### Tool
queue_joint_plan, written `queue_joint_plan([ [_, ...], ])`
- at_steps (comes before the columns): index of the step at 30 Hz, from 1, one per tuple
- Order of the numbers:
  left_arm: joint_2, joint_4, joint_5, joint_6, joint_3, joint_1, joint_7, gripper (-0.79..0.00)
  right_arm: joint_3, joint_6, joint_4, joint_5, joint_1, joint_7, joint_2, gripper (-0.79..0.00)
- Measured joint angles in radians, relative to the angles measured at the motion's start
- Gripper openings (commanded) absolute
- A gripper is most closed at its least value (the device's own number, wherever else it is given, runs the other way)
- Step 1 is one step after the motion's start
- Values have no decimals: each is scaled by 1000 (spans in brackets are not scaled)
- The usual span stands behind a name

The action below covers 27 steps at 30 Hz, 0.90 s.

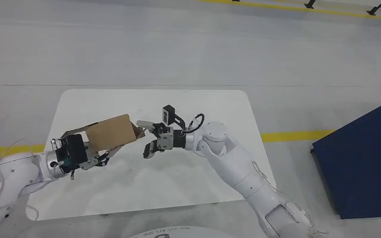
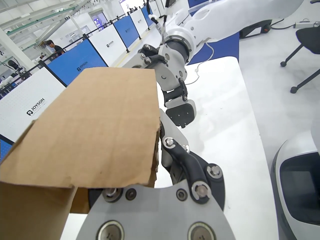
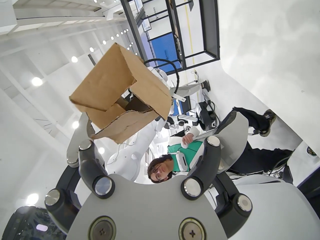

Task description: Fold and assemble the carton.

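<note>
**Top view.** The white table (image 1: 196,107) is bounded by rounded edges, and bare surface is left on its far side and on the side of the right arm. The left arm is laid in low from the near left corner. The right arm is bent at the elbow and brought in from the near right. The carton (image 1: 110,132) is clamped in the left gripper (image 1: 98,141) and held tilted off the tabletop, over the table's left half. The right gripper (image 1: 147,138) is set just beside the carton's free end, with its fingers spread.

**Left wrist view.** The carton (image 2: 95,126) is pressed against one finger (image 2: 175,136) of the left gripper. The right gripper (image 2: 165,83) is seen past the carton's far edge, spread open.

**Right wrist view.** The right gripper (image 3: 158,121) is held wide apart and nothing is grasped. The carton (image 3: 117,88) is seen ahead with its flapped end turned toward it. A ragged flap lies close to one finger (image 3: 85,136); contact cannot be told.
</note>
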Motion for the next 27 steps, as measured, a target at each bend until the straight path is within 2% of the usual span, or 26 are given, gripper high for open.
queue_joint_plan([
  [7, -7, 68, -103, -168, -20, -8, 123, -785, 80, -54, -14, 58, -67, 39, 16, 0],
  [13, -22, 142, -195, -320, -23, -37, 229, -785, 92, -66, 13, 88, -80, 66, 20, 0],
  [18, -38, 165, -232, -350, -15, -60, 221, -785, 53, -58, 29, 75, -67, 98, 17, 0],
  [27, -64, 135, -248, -372, 18, -83, 198, -785, -56, -30, 41, 49, 11, 119, -2, 0],
])
